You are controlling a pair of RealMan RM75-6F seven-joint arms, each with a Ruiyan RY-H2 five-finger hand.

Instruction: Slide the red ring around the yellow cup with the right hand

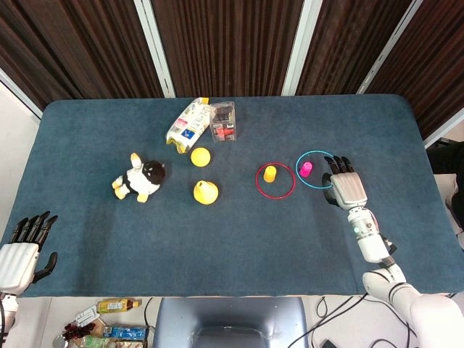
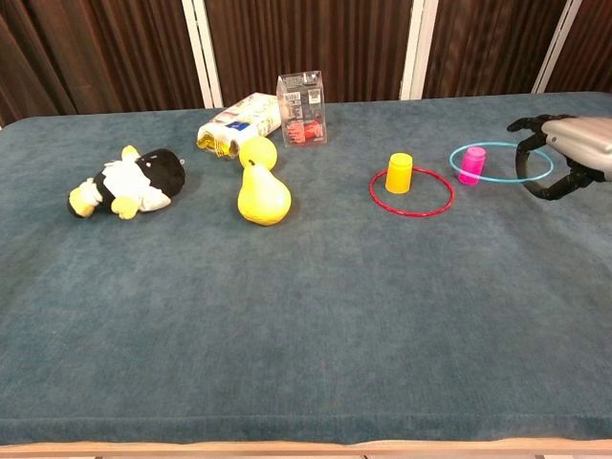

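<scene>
1. I see the red ring (image 1: 275,180) lying flat on the blue table (image 1: 232,239), a little right of the table's middle, and the yellow cup (image 1: 270,173) stands inside it — toward the ring's 11 o'clock edge in the head view, close against the rim.
2. At the ring's 3 o'clock, just beside it, the cyan ring (image 1: 316,170) is held up off the table around the pink cup (image 1: 306,169); the pink cup sits toward that ring's 9 o'clock side.
3. My right hand (image 1: 343,185) is at the cyan ring's 4 o'clock, palm down, its dark fingertips (image 1: 336,164) over or on that ring's rim. The fingers are slightly apart and bent downward in the chest view; they hold the cyan ring up. The hand is well clear of the red ring.
4. My left hand (image 1: 20,249) hangs at the table's 8 o'clock corner, just inside the near edge, fingers straight and apart, holding nothing.
5. At 9 o'clock from the red ring lie a yellow pear (image 1: 206,192) and, just beyond it toward 11 o'clock, a yellow ball (image 1: 201,156).
6. Farther out toward 9 o'clock a black-and-white plush toy (image 1: 140,177) lies on its side.
7. Toward the far edge — about 11 o'clock from the red ring — a clear box (image 1: 223,122) stands beside a snack bag (image 1: 188,125).
</scene>
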